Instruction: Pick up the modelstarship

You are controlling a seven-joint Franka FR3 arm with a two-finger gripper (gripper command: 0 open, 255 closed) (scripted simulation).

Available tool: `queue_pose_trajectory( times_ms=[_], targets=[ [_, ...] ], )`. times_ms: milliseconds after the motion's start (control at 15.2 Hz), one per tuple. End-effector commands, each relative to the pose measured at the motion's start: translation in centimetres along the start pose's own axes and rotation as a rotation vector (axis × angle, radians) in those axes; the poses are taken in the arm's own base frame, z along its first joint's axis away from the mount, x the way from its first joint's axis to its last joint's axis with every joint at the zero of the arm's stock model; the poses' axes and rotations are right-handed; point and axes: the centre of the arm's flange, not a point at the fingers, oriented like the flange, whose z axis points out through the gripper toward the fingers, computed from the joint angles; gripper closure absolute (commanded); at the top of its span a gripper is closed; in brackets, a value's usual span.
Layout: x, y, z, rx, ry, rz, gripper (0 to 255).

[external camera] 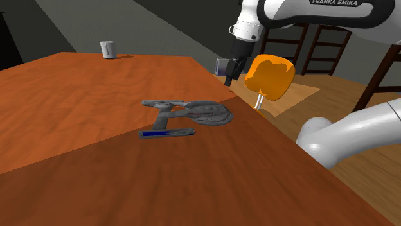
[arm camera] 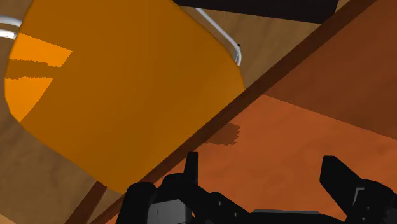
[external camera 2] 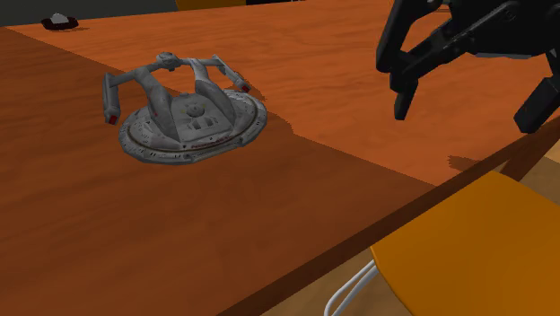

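Shoulder view: my end effector (external camera: 228, 79) hangs above the desk (external camera: 77, 96), close to its edge on the side where the orange chair (external camera: 270, 76) stands. The fingers are spread wide with nothing between them.

Second exterior view: the end effector (external camera 2: 465, 117) is above the desk (external camera 2: 314, 206) and touches nothing. The model starship (external camera 2: 184, 117) lies flat on the desk, well apart from the end effector, toward this view's left. It is grey, with a round saucer hull and slim red-tipped nacelles behind it. In the shoulder view the model starship (external camera: 193, 114) sits below and to the left of the end effector, farther in from the desk edge.

Wrist view: both fingers of the end effector (arm camera: 262, 168) stand apart over the desk (arm camera: 286, 146), just inside its edge. The orange chair (arm camera: 121, 83) seat is beyond that edge, over the wood floor (arm camera: 25, 172).

A pale cup (external camera: 108, 49) stands at the far desk edge, well apart from the end effector.
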Motion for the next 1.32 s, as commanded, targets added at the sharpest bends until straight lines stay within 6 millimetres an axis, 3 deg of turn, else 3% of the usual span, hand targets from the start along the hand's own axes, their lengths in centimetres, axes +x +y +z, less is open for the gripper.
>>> queue_pose_trajectory(
  times_ms=[0, 594, 1254],
  targets=[
    [0.0, 0.0, 0.0, 0.000, 0.000, 0.000, 0],
    [1.0, -11.5, -1.4, 0.016, -0.056, 0.163, 0],
    [4.3, -23.8, -3.0, 0.033, -0.117, 0.343, 0]
  ],
)
